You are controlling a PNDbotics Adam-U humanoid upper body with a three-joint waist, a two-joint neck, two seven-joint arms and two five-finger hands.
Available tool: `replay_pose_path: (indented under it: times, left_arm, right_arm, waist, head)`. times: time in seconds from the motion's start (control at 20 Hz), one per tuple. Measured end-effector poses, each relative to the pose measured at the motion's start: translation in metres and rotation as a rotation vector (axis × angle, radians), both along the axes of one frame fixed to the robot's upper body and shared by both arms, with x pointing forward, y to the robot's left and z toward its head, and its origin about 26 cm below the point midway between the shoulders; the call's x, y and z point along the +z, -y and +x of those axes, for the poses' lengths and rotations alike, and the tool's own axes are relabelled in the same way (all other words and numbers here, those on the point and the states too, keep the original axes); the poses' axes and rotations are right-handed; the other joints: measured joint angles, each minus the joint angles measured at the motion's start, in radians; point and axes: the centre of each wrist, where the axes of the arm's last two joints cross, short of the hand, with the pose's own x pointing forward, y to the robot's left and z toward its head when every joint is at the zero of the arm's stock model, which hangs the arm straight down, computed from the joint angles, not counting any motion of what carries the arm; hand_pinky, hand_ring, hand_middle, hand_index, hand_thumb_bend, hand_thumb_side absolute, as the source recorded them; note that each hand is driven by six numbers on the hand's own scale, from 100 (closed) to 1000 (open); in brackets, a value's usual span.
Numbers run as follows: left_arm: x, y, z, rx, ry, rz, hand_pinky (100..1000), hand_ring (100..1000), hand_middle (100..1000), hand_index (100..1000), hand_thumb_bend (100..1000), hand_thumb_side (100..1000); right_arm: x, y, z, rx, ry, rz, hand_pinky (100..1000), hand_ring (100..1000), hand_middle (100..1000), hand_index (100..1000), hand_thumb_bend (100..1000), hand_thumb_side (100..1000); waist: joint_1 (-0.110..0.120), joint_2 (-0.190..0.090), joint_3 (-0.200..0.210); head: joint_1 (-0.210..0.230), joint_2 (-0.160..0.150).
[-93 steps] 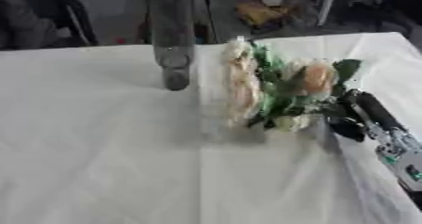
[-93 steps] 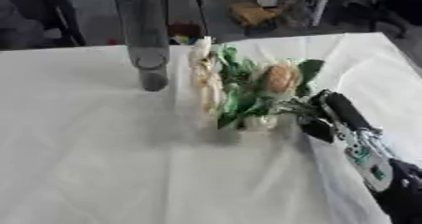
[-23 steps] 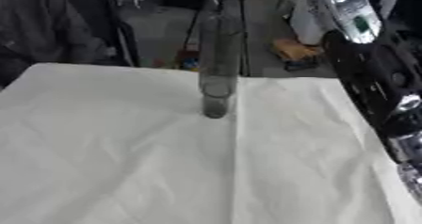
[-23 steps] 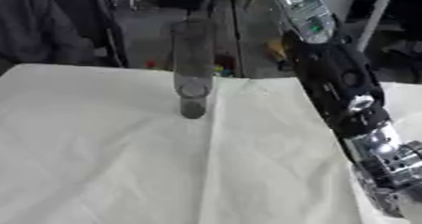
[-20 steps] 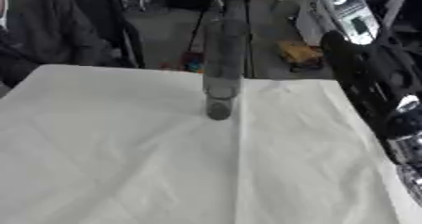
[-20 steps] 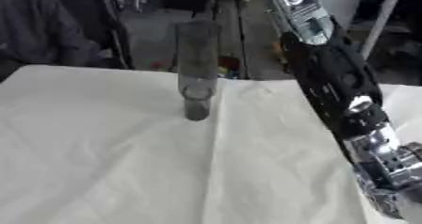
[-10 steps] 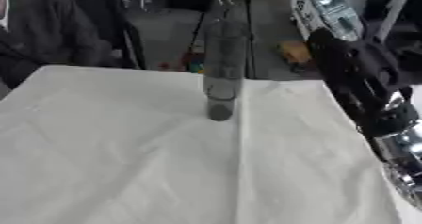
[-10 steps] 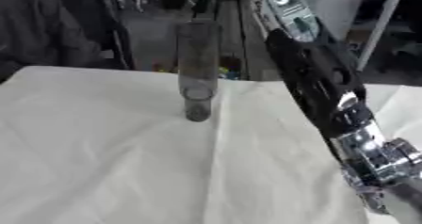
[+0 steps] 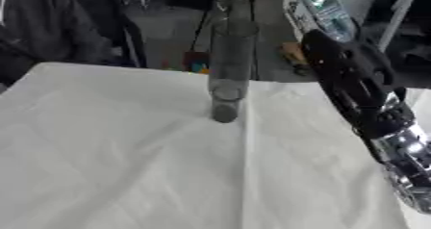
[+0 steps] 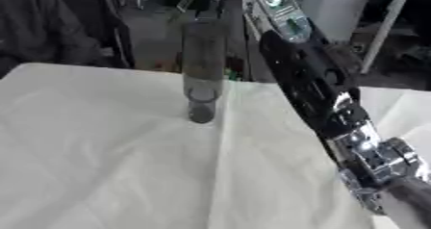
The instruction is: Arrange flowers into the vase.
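— Fingers? None are showing anywhere, so I cannot tell whether either hand is open, curled or holding something.

— What is hiding them?

— The right arm [image 10: 316, 95] is rising from the lower right corner and running up out of the top edge, so the hand itself is being cut off above the picture. Only the black forearm shell, the silver joint near the bottom right and the silver wrist part at the top are showing. The left arm and hand are not appearing in either eye view.

— And the flowers?

— No flowers are showing on the table in either view.

— Where is the vase standing?

— The tall clear glass vase [image 9: 229, 69] is standing upright on the white tablecloth [image 9: 118, 165], near the far edge and a little left of the arm, apart from it. Its thick base is looking dark against the cloth, and its rim is blurring into the dim clutter behind the table.

— How is the arm posed?

— It is slanting steeply, leaning up and toward the left as it climbs, passing to the right of the vase.
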Motion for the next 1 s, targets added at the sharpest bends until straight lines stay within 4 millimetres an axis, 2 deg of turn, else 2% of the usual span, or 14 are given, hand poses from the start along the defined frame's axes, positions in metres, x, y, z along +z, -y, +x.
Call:
replay_pose_path:
  times: [0.1, 0.25, 0.5, 1.0]
  left_arm:
    - [0.0, 0.0, 0.0, 0.0, 0.001, 0.0, 684, 644, 622, 817, 366, 158]
    - [0.0, 0.0, 0.0, 0.001, 0.002, -0.001, 684, 644, 622, 817, 367, 159]
    - [0.0, 0.0, 0.0, 0.002, 0.002, -0.001, 684, 644, 621, 817, 368, 159]
    - [-0.001, -0.001, -0.001, 0.004, -0.001, 0.0, 683, 643, 620, 816, 373, 159]
  right_arm:
    - [0.001, 0.002, -0.001, -0.019, 0.031, -0.025, 100, 162, 100, 198, 100, 899]
    - [0.005, 0.008, -0.003, -0.056, 0.079, -0.073, 100, 164, 100, 204, 100, 850]
    - [0.008, 0.013, -0.005, -0.118, 0.13, -0.143, 100, 168, 100, 210, 100, 851]
    - [0.002, 0.02, 0.0, -0.243, 0.166, -0.267, 100, 173, 100, 208, 100, 855]
  waist:
    - [-0.002, 0.0, -0.006]
    - [-0.005, -0.001, -0.011]
    - [-0.005, -0.005, -0.012]
    - [-0.009, -0.005, 0.001]
  head:
    - [-0.001, 0.0]
    - [-0.001, 0.0]
    - [-0.001, 0.0]
    - [-0.001, -0.008]
